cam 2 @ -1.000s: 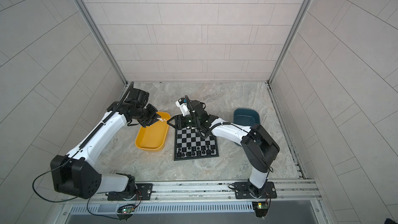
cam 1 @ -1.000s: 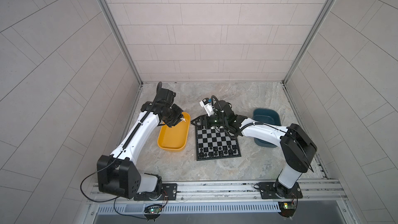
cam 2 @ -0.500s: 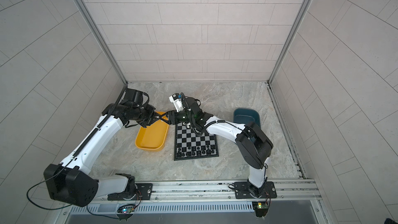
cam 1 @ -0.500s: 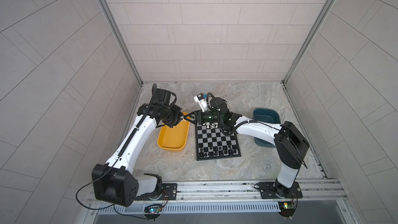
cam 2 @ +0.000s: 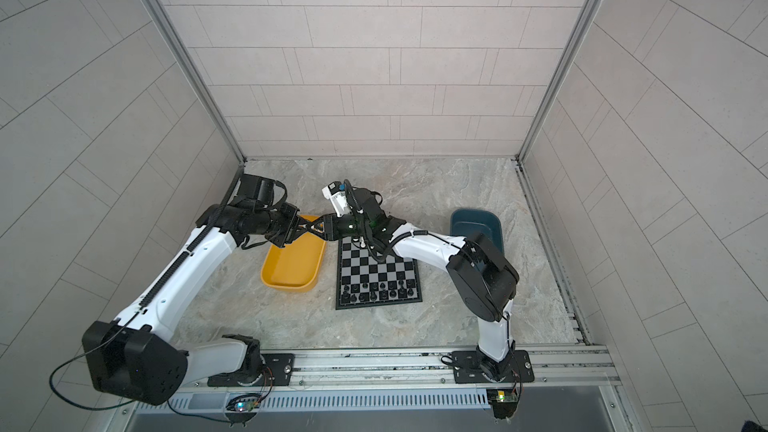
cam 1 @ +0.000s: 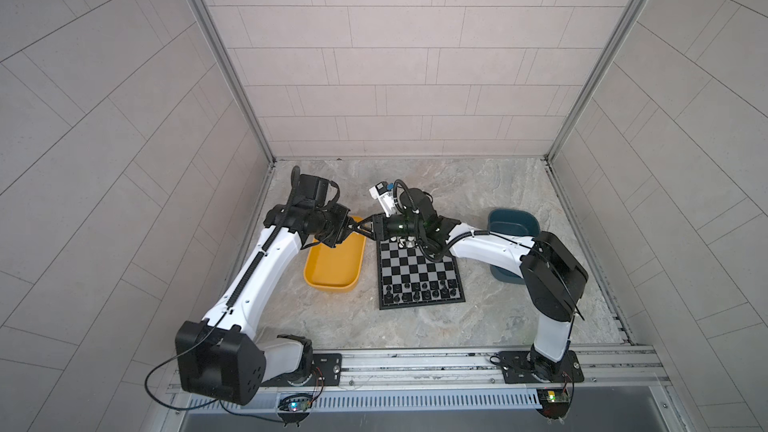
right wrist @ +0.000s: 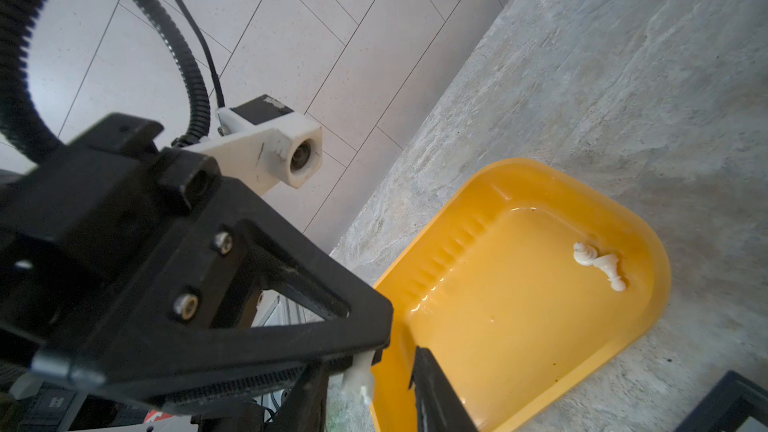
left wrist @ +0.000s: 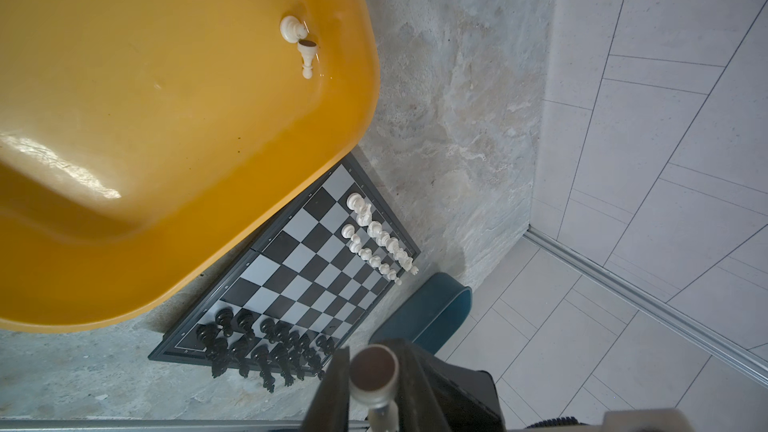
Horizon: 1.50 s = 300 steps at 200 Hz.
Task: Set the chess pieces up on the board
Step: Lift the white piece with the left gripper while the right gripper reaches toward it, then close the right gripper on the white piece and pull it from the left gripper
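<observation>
The board (cam 1: pixel 411 268) (cam 2: pixel 376 272) lies mid-table. Black chess pieces (cam 1: pixel 419 290) (left wrist: pixel 266 347) fill its near rows. White ones (left wrist: pixel 374 234) line its far edge, partly under my right arm in both top views. Two white pieces (left wrist: pixel 299 41) (right wrist: pixel 598 263) lie in the yellow tray (cam 1: pixel 332 270) (right wrist: pixel 519 326). Above the tray's far right corner my left gripper (cam 1: pixel 356 228) (left wrist: pixel 374 371) is shut on a white piece (left wrist: pixel 374 367) (right wrist: pixel 359 376). My right gripper (cam 1: pixel 366 228) (right wrist: pixel 370 388) meets it tip to tip, its jaws either side of that piece, a gap still showing.
A teal tray (cam 1: pixel 513 224) (cam 2: pixel 476 222) stands right of the board, behind my right arm. Tiled walls close in the marble table on three sides. A metal rail (cam 1: pixel 415 361) runs along the front edge.
My right gripper has swung left from the board's far edge to my left gripper, its jaws narrowing. My left gripper has turned towards it with the white piece.
</observation>
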Available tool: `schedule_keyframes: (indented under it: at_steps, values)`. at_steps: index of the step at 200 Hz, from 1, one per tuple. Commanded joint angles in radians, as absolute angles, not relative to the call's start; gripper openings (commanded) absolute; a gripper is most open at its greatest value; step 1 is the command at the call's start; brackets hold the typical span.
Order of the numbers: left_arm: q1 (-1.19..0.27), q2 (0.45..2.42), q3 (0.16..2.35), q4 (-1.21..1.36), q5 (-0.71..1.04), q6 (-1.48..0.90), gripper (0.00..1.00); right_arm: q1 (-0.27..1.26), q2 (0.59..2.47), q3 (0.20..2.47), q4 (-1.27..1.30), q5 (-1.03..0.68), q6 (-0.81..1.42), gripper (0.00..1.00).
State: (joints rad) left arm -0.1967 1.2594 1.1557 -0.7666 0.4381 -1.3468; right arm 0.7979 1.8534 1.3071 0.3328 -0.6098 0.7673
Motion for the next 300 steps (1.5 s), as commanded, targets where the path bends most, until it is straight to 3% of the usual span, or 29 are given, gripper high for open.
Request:
schedule_keyframes:
  at_steps: [1,69,91,114,138,156,184,214,234,258,300]
  values:
    - [-0.199,1.235,1.135,-0.773,0.456,-1.382,0.13,0.803,1.866,1.342,0.339,-0.604,0.775,0.3]
    - [-0.219,1.224,1.117,-0.779,0.467,-1.404,0.13,0.802,1.879,1.353,0.304,-0.575,0.758,0.13]
    - [-0.218,1.227,1.1,-0.76,0.461,-1.397,0.18,0.803,1.877,1.355,0.294,-0.578,0.751,0.0]
    - [-0.216,1.24,1.1,-0.738,0.437,-1.365,0.26,0.802,1.84,1.349,0.244,-0.569,0.716,0.0]
    - [-0.198,1.27,1.108,-0.688,0.435,-1.301,0.47,0.801,1.786,1.34,0.163,-0.562,0.672,0.0]
    - [-0.168,1.302,1.143,-0.679,0.425,-1.208,0.72,0.792,1.74,1.325,0.097,-0.561,0.647,0.0]
    - [-0.111,1.341,1.215,-0.703,0.434,-0.961,1.0,0.769,1.653,1.3,-0.064,-0.544,0.588,0.0]
    - [-0.104,1.343,1.269,-0.856,0.473,-0.528,1.0,0.759,1.614,1.403,-0.487,-0.402,0.431,0.0]
    - [-0.103,1.269,1.213,-0.917,0.453,-0.373,1.0,0.76,1.642,1.535,-0.765,-0.252,0.327,0.0]
    - [-0.095,1.154,1.07,-0.829,0.515,-0.399,1.0,0.762,1.718,1.66,-0.923,-0.148,0.256,0.0]
    - [-0.041,1.032,0.838,-0.578,0.625,-0.488,1.0,0.78,1.989,1.9,-1.093,-0.115,0.224,0.0]
